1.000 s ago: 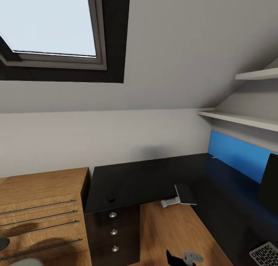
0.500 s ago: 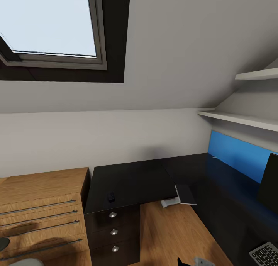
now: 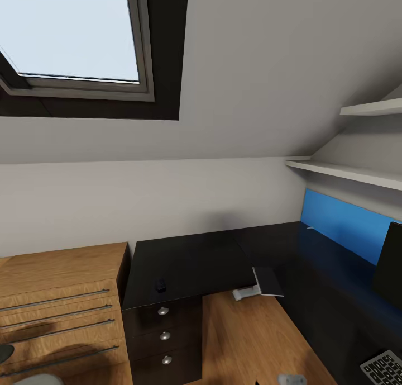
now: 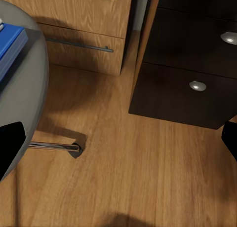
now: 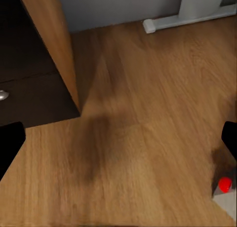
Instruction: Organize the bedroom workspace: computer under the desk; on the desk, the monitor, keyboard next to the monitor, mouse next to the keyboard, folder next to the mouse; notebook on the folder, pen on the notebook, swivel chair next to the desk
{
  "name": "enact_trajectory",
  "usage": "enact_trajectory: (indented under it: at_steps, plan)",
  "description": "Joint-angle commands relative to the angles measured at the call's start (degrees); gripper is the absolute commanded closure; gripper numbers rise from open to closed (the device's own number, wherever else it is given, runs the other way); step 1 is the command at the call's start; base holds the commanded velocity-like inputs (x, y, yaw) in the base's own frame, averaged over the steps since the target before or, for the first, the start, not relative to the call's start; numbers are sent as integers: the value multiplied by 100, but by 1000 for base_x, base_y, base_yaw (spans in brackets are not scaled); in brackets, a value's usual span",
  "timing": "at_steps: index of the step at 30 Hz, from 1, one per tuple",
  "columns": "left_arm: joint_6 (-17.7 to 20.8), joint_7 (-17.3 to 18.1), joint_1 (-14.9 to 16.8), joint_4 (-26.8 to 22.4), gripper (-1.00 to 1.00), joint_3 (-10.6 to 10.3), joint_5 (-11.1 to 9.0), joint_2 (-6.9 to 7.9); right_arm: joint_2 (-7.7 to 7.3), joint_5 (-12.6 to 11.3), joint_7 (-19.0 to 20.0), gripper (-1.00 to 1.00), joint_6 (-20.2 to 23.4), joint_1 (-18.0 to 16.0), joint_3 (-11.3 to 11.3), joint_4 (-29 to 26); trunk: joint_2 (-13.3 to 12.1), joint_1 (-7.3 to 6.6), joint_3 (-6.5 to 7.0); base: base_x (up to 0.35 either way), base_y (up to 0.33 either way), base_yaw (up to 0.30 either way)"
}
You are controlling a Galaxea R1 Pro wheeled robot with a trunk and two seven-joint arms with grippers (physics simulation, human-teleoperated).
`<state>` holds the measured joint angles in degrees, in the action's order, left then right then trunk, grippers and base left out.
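Head view: your mouse (image 3: 161,285) sits on the black surface (image 3: 190,262) above the drawers; keyboard (image 3: 384,368) at right. L wrist view: folder (image 4: 10,44) on chair seat (image 4: 27,94). Both grippers spread wide over floor.

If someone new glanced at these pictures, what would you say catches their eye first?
Probably the bright skylight high in the sloped ceiling, then the glossy black desk below it with the small black mouse near its front edge. At the right, a blue wall panel stands behind the monitor. In the left wrist view, the blue folder lies on the swivel chair.
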<state>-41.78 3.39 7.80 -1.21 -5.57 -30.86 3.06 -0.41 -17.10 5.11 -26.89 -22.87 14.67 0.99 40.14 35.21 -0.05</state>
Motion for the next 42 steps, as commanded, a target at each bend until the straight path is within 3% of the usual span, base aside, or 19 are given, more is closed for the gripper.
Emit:
enact_trajectory:
  at_steps: [1, 5, 12, 30, 42]
  plan:
    - [-15, 35, 2, 7, -100, -41, -62, 1, -17, 48, 38, -100, -26, 5, 35, 12, 2, 1, -1, 0, 0, 0]
    - [-14, 38, 2, 7, -100, -41, -64, 1, -72, 401, 17, -100, -149, 27, 63, 16, 2, 1, -4, 0, 0, 0]
    - [-13, 39, 2, 7, -100, -41, -61, 1, -89, 525, -5, -100, -282, 35, 62, 17, 2, 1, -46, 0, 0, 0]
    - [3, 30, 2, 7, -100, -41, -63, 1, -88, 324, -15, -100, -334, 37, 48, 21, 2, 1, -203, 0, 0, -21]
    - [3, 30, 2, 7, -100, -41, -61, 1, -66, 277, -17, -100, -369, 37, 53, 24, 2, 1, -223, 0, 0, -21]
